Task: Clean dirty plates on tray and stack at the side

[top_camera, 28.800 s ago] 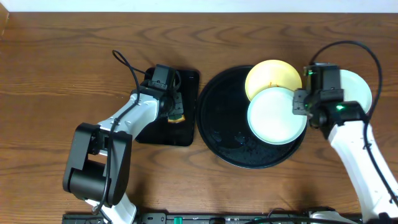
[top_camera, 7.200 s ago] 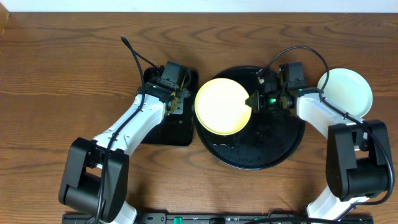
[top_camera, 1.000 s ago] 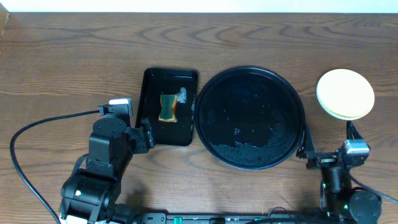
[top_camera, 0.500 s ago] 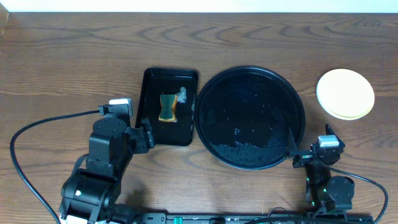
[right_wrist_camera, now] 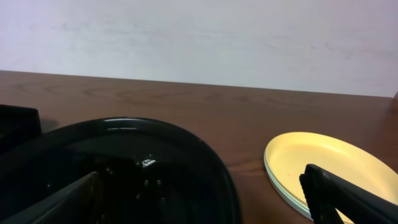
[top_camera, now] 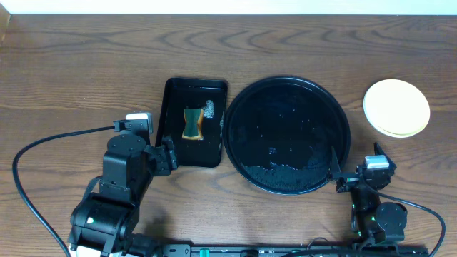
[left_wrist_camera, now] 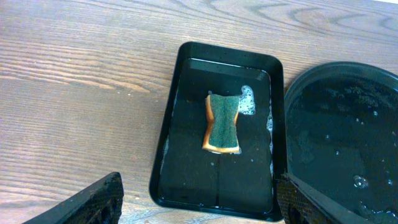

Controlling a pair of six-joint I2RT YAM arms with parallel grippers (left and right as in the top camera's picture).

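Near the front-left corner the left gripper [left_wrist_camera: 198,190] gapes wide before a rectangular tray [top_camera: 214,153] holding 1 sponge [top_camera: 192,123]. The wet round tray [top_camera: 285,135] sits mid-desk. By the front edge, the right gripper [top_camera: 355,168] is spread too. The plates [top_camera: 397,107], yellow topmost, are stacked by the right edge.

table [top_camera: 64,64]: dark brown wood grain | wall [right_wrist_camera: 199,37]: plain pale (perhaps lilac-tinted) | light: even

Plates [top_camera: 397,107] stacked, yellow on top, right of wet black tray [top_camera: 285,135].
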